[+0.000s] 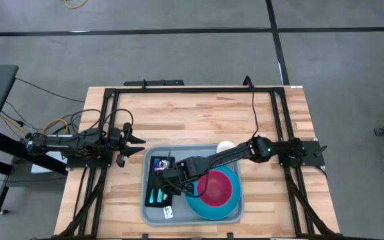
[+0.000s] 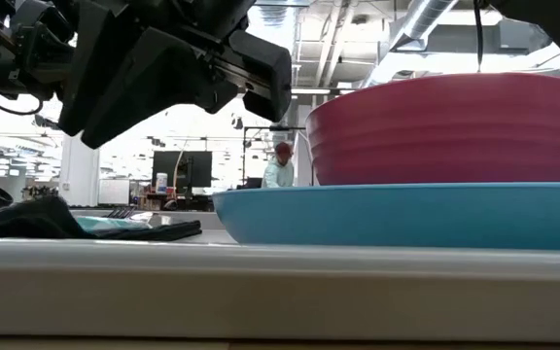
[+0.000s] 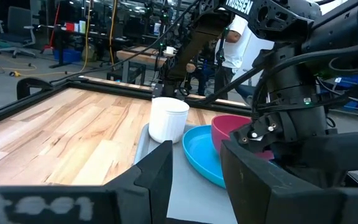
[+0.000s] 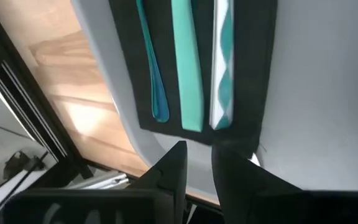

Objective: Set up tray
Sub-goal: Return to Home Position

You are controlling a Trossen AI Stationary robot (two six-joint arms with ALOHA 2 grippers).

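Our right gripper (image 4: 199, 149) hangs with fingers a narrow gap apart, holding nothing; straight beneath it lies the black napkin (image 4: 258, 62), its cutlery (image 4: 188, 68) running lengthwise away from the fingertips, and under that the tray (image 4: 316, 93). Behind the gripper, along its own arm, the red bowl (image 1: 217, 190) stands within the tray too, so we judge the retreat should rise first; the left gripper (image 1: 137, 142), parted and empty, waits beyond the tray's edge.

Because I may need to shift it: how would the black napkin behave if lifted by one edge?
The black napkin below the right gripper lies flat and thin on the tray, so it is probably floppy. The three cutlery pieces lying on it would likely slide off.
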